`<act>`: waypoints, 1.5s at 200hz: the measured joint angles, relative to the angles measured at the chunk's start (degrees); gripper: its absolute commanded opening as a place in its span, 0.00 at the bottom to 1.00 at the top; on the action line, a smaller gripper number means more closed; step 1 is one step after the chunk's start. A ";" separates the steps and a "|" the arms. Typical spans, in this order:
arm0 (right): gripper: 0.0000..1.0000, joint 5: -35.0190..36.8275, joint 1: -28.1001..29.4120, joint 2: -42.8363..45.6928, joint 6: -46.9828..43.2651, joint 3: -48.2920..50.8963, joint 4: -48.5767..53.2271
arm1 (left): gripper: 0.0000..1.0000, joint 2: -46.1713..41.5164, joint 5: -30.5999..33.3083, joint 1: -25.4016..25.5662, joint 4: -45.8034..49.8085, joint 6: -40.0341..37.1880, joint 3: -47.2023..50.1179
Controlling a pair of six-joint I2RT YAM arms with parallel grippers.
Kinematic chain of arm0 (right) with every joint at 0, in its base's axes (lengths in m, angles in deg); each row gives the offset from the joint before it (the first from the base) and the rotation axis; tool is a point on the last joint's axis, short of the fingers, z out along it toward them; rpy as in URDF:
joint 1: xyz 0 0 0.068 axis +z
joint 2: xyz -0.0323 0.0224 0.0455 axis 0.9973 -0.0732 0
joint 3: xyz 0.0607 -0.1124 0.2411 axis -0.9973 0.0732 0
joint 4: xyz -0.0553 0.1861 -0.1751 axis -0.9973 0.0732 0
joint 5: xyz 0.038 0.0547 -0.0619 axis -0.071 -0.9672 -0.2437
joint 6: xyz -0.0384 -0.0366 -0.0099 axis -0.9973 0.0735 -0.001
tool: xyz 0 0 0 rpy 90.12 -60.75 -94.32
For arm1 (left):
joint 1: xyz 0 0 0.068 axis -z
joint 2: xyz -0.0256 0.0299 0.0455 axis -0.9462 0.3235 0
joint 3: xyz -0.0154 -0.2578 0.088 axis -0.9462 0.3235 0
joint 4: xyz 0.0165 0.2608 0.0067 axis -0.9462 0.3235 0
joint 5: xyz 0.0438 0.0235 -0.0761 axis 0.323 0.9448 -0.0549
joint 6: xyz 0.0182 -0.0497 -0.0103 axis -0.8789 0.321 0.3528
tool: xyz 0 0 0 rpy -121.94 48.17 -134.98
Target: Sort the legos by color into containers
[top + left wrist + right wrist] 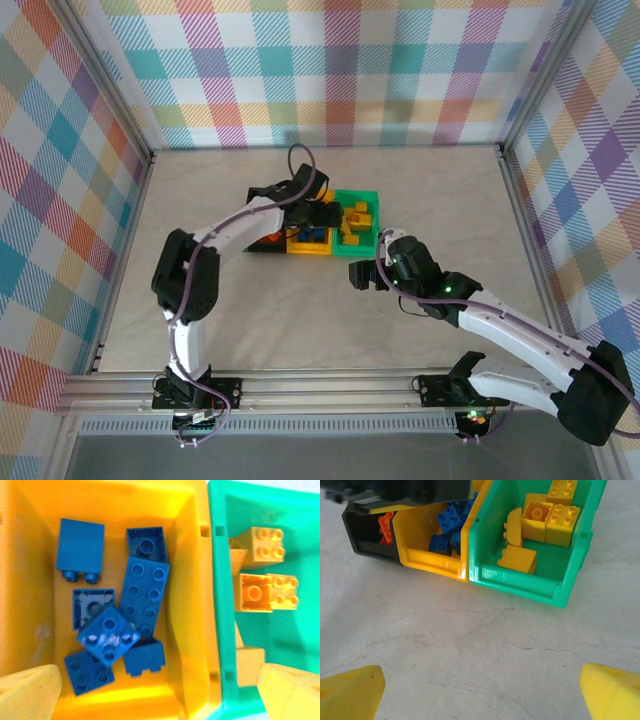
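The legos [450, 517] all lie inside the containers [435, 562], which stand in a touching row on the table [470, 645]. The left gripper [160, 695] hangs over the yellow bin [187, 555] with its fingers spread wide and nothing between them. Beneath it lie the blue legos [145, 592], several bricks in a loose heap, some studs up, some overturned or on their sides. Touching that bin on the right, the green bin [300, 640] holds the yellow legos [262, 542]. The right gripper [480, 690] is likewise spread wide and holds nothing. It hangs over bare table on the near side of the row, facing it. At the left end the black bin [365, 545] holds the orange legos [385, 525], partly hidden under the left arm.
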 measured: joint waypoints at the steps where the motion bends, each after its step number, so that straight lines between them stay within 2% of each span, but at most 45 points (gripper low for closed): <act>1: 1.00 0.09 0.00 0.09 0.00 0.00 0.00 | 1.00 -0.24 0.00 0.00 -0.04 0.00 0.17; 37: 1.00 3.19 0.00 1.90 -0.02 0.00 0.09 | 1.00 -18.38 1.11 0.00 -4.26 0.57 10.71; 74: 1.00 6.21 -0.07 2.43 -0.02 0.33 -0.13 | 1.00 -36.83 8.13 -0.50 -9.33 0.39 22.36; 105: 1.00 7.96 -0.26 2.45 -0.26 2.27 -0.74 | 1.00 -45.24 16.50 -2.82 -12.81 -0.55 32.35; 132: 1.00 10.16 -2.23 3.17 -0.44 3.74 -1.79 | 1.00 -49.88 20.15 -8.85 -19.76 -6.54 43.89; 167: 1.00 10.71 -6.78 2.95 -2.58 4.31 -4.48 | 1.00 -47.01 21.31 -19.65 -31.12 -18.12 53.75; 199: 1.00 11.02 -9.46 0.96 -4.52 4.28 -6.56 | 1.00 -38.10 18.73 -26.73 -42.66 -22.27 59.08; 228: 1.00 11.15 -10.97 0.61 -5.64 4.46 -7.61 | 1.00 -31.65 13.25 -27.50 -52.72 -23.12 62.86; 267: 1.00 11.91 -14.38 2.49 -7.82 6.67 -9.86 | 1.00 -21.40 9.16 -27.71 -70.12 -24.83 65.37; 300: 1.00 12.72 -19.32 3.08 -12.31 8.46 -15.69 | 1.00 -18.84 8.59 -28.46 -73.81 -24.70 65.90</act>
